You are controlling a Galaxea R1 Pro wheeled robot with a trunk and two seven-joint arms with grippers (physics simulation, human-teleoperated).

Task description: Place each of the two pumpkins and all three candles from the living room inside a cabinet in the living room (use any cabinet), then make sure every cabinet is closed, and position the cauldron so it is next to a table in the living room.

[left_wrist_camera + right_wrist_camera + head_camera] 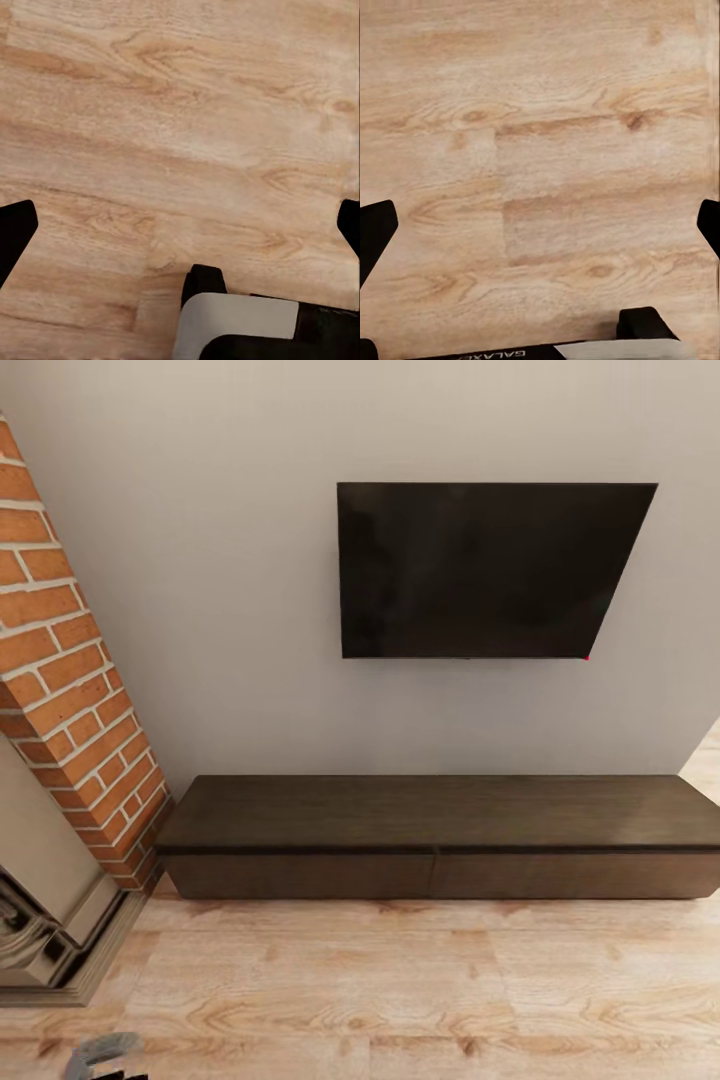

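against the pale wall stands the cabinet point(440, 838), long, low and dark brown, both flat fronts shut, resting on the wooden floor point(400, 980). above it hangs a black television point(480, 570), and a brick chimney point(70, 680) with a fireplace surround point(45, 950) rises to its left. each wrist view looks down at bare floorboards: the left gripper point(180, 232) and the right gripper point(540, 232) both stand wide, fingers far apart, holding nothing.

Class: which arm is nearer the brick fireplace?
Left, likely: part of the left arm sits just before the fireplace; the right gripper hangs over the floor.
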